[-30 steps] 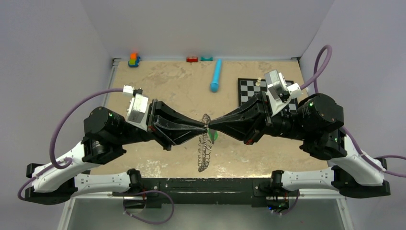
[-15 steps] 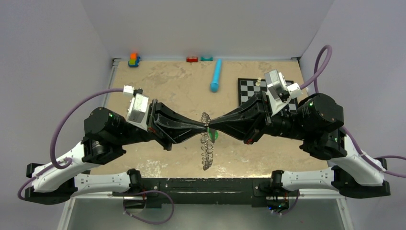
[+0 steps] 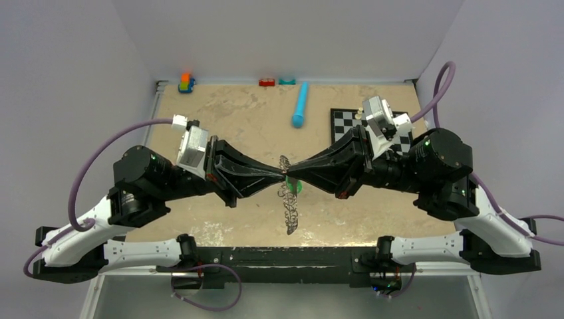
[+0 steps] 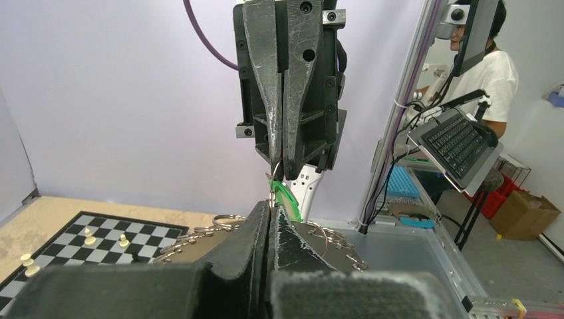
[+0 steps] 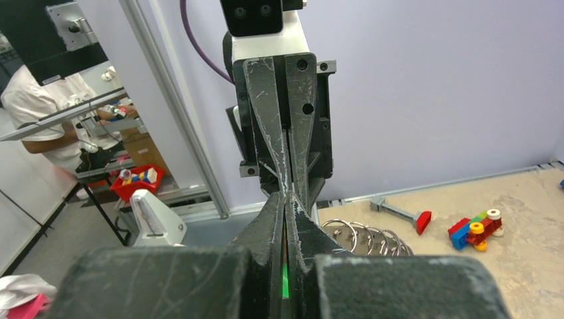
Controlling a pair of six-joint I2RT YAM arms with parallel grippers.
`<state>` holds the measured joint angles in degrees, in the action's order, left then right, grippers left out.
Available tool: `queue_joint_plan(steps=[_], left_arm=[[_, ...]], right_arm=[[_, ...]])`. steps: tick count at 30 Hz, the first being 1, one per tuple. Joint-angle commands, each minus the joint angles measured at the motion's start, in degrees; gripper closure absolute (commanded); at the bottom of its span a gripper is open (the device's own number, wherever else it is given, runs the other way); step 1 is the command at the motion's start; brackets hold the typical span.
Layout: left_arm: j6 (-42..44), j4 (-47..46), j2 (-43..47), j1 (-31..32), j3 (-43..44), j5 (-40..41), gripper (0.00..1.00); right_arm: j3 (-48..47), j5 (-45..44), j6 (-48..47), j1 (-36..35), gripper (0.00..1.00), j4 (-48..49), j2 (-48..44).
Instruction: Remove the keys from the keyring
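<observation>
Two grippers meet tip to tip at the centre of the top view. The left gripper (image 3: 282, 174) comes in from the left and the right gripper (image 3: 292, 173) from the right. Both are pinched tight, with no gap between their fingers.

One keyring (image 3: 286, 162) hangs between them, above the tan table (image 3: 226, 126). It is seen edge-on, with its long axis running from the pinch point down towards the lower edge of the frame, leaning slightly right. The left gripper clamps its upper part. The silver rings (image 3: 288, 207) crowd along it in an overlapping row, too tangled to count.

One green-headed key (image 3: 296, 187) sits just right of the ring, under the right gripper's tip. In the left wrist view its green strip (image 4: 284, 197) runs from that tip down behind the left fingers (image 4: 256, 229), so the right gripper appears to hold it. In the right wrist view, green shows in the slit between the right fingers (image 5: 307, 229).

At the upper edge of the table lie one blue cylinder (image 3: 300, 105), one chessboard (image 3: 346, 125) and three small toys (image 3: 186, 82).
</observation>
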<state>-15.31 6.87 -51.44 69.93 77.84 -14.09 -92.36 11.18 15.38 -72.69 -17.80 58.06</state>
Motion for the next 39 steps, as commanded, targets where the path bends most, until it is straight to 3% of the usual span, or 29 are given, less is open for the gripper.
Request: queue_joint_plan(steps=[1, 13, 28, 33, 34, 39], left_arm=[[1.6, 2.8, -1.1, 0.1, 2.5, 2.3, 1.00], [2.2, 7.4, -3.0, 0.1, 6.1, 4.1, 1.00], [2.3, 27.5, -11.1, 0.1, 22.5, 7.1, 1.00], [2.4, 28.9, -11.5, 0.1, 23.4, 6.6, 1.00], [2.4, 29.1, -11.4, 0.1, 23.4, 6.8, 0.98], [2.4, 28.7, -9.9, 0.1, 22.2, 7.3, 0.66]], right_arm=[[-2.1, 1.9, 1.1, -0.1, 1.00, 5.5, 1.5], [-0.8, 4.6, 3.3, -0.2, 1.00, 8.3, 4.2], [8.9, 6.3, 7.3, -0.3, 1.00, 13.1, 3.4], [8.5, 5.8, 6.9, -0.3, 1.00, 12.4, 2.7], [8.4, 5.5, 6.8, -0.2, 1.00, 12.0, 2.5], [9.1, 5.1, 6.3, -0.2, 1.00, 11.7, -0.7]])
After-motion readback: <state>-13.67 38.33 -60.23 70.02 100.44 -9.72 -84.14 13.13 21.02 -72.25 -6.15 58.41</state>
